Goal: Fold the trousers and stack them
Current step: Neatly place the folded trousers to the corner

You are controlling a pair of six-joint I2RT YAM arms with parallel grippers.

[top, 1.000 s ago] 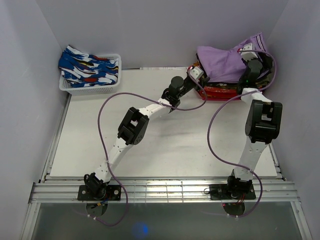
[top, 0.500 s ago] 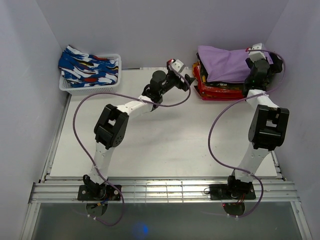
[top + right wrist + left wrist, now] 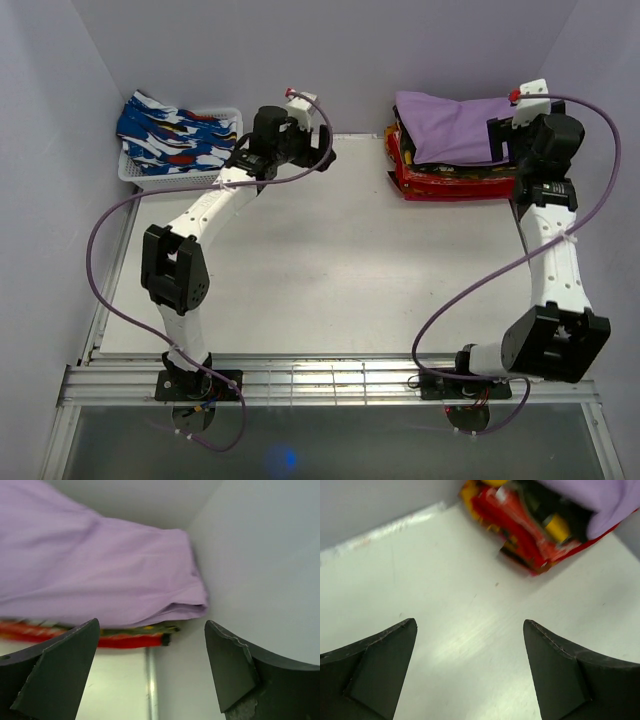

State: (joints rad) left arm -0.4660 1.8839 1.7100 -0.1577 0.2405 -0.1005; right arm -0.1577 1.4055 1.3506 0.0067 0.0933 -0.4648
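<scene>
Looking down from the top camera, the purple trousers (image 3: 450, 128) lie folded on the red patterned pile (image 3: 450, 183) at the far right of the table (image 3: 330, 270), so this pair looks stacked. The right gripper (image 3: 503, 140) hovers just beside the stack's right end, claw spread and holding nothing. The left gripper (image 3: 325, 152), also spread and empty, hangs over the far edge of the table between the stack and the basket (image 3: 180, 178). In that basket the blue patterned trousers (image 3: 175, 135) are heaped unfolded, probably the next pair to fetch. From the left wrist, the left gripper (image 3: 469, 625) shows its two dark fingers well apart over bare table (image 3: 470, 580), with the red patterned pile (image 3: 520, 530) and a purple corner (image 3: 605, 500) blurred at the upper right. From the right wrist, the right gripper (image 3: 151, 625) stands open and clear of the cloth. The purple trousers (image 3: 90, 575) rest flat, their folded edge close to the wall (image 3: 260, 555), and the red patterned pile (image 3: 125, 641) peeks out beneath.
</scene>
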